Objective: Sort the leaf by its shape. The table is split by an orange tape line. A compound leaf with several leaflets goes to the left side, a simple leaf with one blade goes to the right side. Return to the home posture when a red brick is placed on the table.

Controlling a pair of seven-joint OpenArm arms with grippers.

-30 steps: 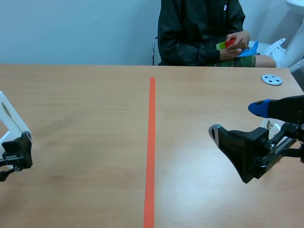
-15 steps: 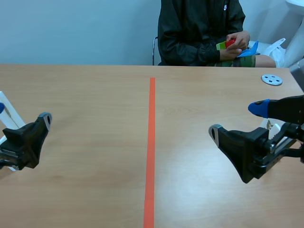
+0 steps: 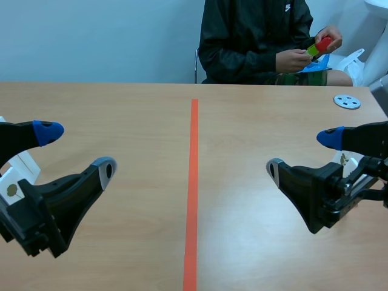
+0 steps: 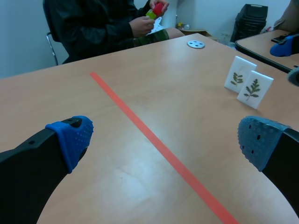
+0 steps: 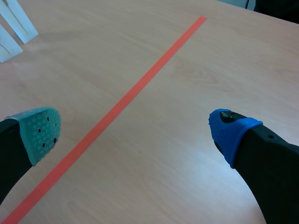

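Leaf cards (image 4: pixel 254 88) stand on the surface (image 3: pixel 242 121) near your right claw (image 3: pixel 303 154). Both it and your left claw (image 3: pixel 77 151) are spread wide, holding nothing. Swing the right one too fast and you may knock a card flat.

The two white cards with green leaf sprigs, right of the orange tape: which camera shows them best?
The left wrist view: both white leaf cards stand upright, unobstructed, sprigs facing the camera. The scene view shows only a sliver behind the black right gripper. The right wrist view does not show them.
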